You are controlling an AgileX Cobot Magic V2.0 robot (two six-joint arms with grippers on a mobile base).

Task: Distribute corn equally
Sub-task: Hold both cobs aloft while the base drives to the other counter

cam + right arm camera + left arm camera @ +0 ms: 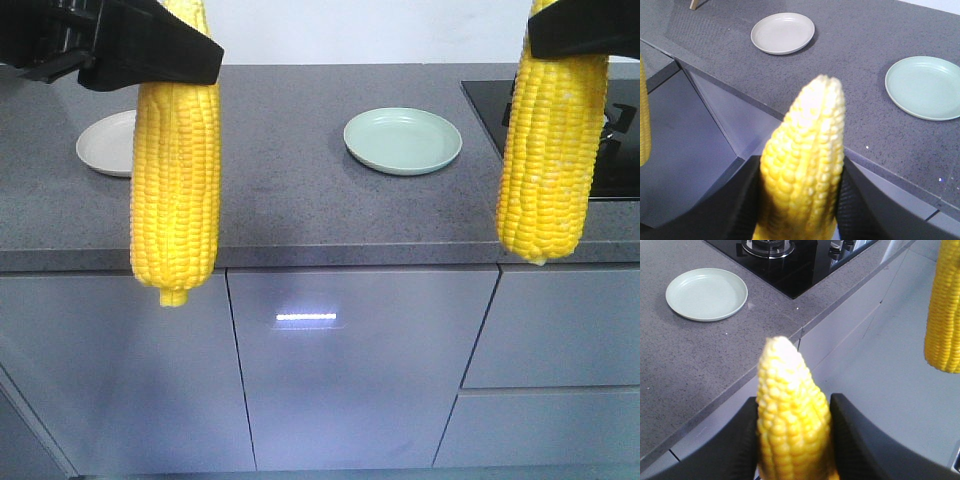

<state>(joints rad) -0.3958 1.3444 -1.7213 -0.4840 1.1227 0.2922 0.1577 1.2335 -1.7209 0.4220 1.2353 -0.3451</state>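
Plainly, the left claw [792,437] grips one corn cob [175,170], the right claw [800,200] a second cob [553,140].

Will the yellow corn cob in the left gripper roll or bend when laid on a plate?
The bright yellow husked corn cob hangs straight from the left gripper, so it is probably stiff. Round and tapered, it may roll in a curve on the shallow green plate.

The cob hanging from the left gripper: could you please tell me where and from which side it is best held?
Grip the narrower upper part of the cob, coming from the side and closing across its round sides, as the left gripper does now. The thick, blunt end hangs free below.
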